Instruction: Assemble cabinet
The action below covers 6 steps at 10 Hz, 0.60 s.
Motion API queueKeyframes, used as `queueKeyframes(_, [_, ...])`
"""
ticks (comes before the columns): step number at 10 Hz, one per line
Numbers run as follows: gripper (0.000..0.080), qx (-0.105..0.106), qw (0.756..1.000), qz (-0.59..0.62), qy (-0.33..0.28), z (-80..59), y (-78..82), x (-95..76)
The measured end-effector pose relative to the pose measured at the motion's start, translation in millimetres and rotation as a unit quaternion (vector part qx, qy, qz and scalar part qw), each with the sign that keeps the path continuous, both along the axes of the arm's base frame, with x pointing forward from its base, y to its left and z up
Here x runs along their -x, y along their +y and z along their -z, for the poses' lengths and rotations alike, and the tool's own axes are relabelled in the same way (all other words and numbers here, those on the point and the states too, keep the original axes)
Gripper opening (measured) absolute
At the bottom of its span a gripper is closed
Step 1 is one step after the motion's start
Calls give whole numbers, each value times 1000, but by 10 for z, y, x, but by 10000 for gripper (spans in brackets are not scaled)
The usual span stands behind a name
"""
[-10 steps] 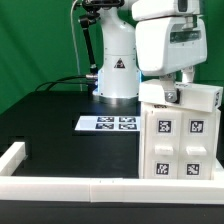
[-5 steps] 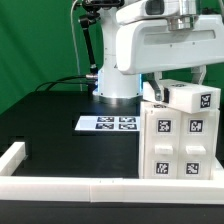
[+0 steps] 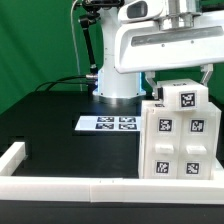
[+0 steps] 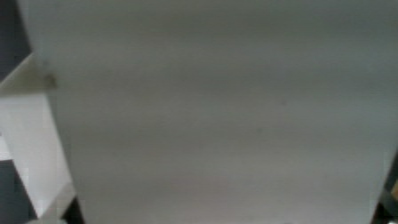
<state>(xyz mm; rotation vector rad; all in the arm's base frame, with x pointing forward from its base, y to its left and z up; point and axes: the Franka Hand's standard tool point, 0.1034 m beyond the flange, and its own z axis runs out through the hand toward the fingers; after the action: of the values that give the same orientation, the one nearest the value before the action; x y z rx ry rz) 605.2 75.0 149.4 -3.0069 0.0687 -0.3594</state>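
- Low white border rail (image 3: 20,152) at the exterior view's left, running on along the front of the black table (image 3: 60,110).
- Marker board (image 3: 107,124) flat on the table, left of the cabinet and apart from it.
- Cabinet box body (image 3: 180,142) standing on the table at the exterior view's right, tags facing forward.
- Smaller tagged block (image 3: 184,96) on top of the body, tilted.
- Gripper fingers visible below the arm's white housing; closed on the smaller block.
- Wrist view filled by a blurred white surface (image 4: 214,110).
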Motion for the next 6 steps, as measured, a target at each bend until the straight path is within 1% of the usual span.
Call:
queueKeyframes(1, [548, -12, 999, 42, 5, 0, -2, 0])
queueKeyframes(3, [548, -24, 996, 88, 10, 5, -13, 0])
queueKeyframes(4, [548, -42, 988, 146, 17, 9, -20, 3])
queueKeyframes(5, [548, -45, 986, 157, 19, 9, -25, 3])
queueKeyframes(6, [548, -63, 973, 222, 25, 8, -27, 19])
